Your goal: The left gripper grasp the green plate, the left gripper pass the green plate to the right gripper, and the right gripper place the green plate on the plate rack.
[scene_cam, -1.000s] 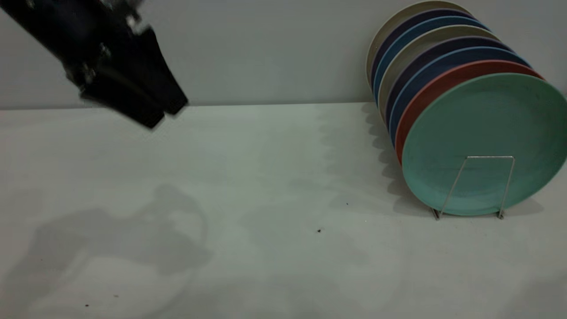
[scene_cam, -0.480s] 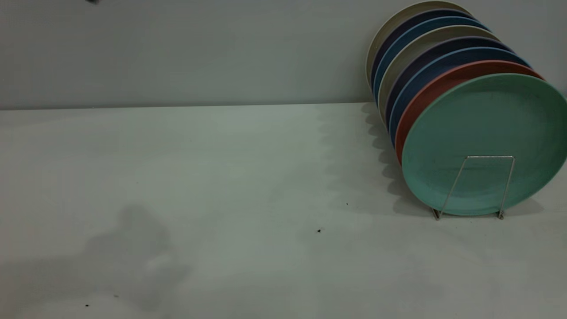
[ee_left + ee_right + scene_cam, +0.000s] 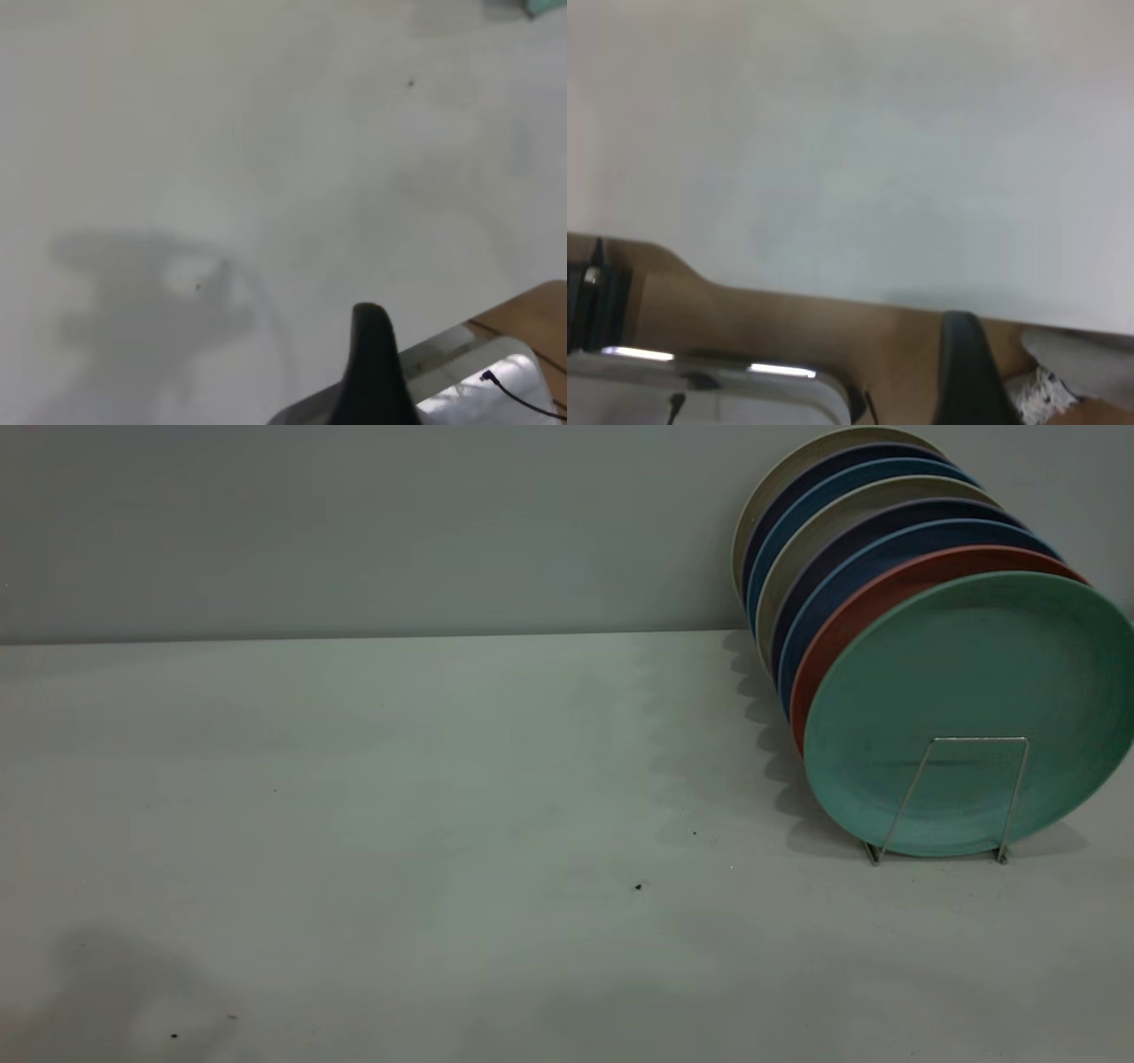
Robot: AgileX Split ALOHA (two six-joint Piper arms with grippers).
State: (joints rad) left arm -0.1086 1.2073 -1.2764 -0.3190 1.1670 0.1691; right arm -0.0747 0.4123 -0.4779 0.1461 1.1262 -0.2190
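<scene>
Left end effector (image 3: pixel 376 367): only one dark finger showing in the left wrist view, raised above the pale surface (image 3: pixel 266 133), touching nothing, holding nothing; opening impossible to tell. Out of sight in the exterior view. A small teal sliver of the green plate (image 3: pixel 547 7) just visible at the far corner of that wrist view, well apart from the finger.

Right end effector (image 3: pixel 974 372): likewise a single dark finger in the right wrist view, over the edge of the surface (image 3: pixel 850 133), empty as far as visible; width of opening not discernible. Also out of the exterior view.

Green plate (image 3: pixel 970 708) standing on edge in the plate rack (image 3: pixel 961 797) at the right side of the surface (image 3: pixel 399 779), frontmost of a leaning row, behind the nearest wire loop. Just behind it, touching, a salmon-pink plate (image 3: pixel 873 598), then blue plates (image 3: pixel 850 558) and beige ones further back.

No readable writing, brand or label anywhere.
</scene>
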